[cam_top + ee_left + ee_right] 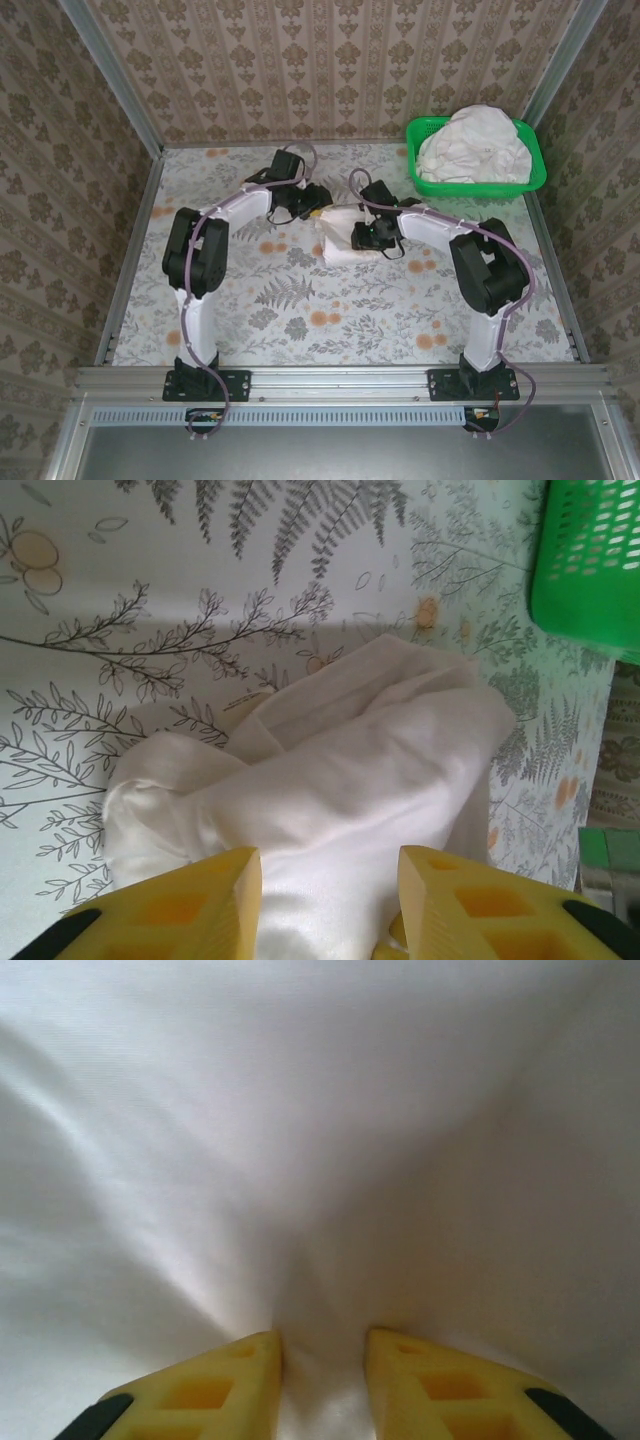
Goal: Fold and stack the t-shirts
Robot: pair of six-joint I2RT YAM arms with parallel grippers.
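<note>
The bunched t-shirt (338, 248) lies mid-surface, nearer the far edge; the right pincer (322, 1345) stands part open over it; the left pincer (330, 865) stands open astride it; best take separate edges and spread it flat before folding.

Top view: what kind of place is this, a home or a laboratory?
Probably a robot test booth, not a home: wallpapered panels in a metal frame enclose one table with a shirt on it, two arms are bolted to its near rail, and a basket holds white shirts.
</note>
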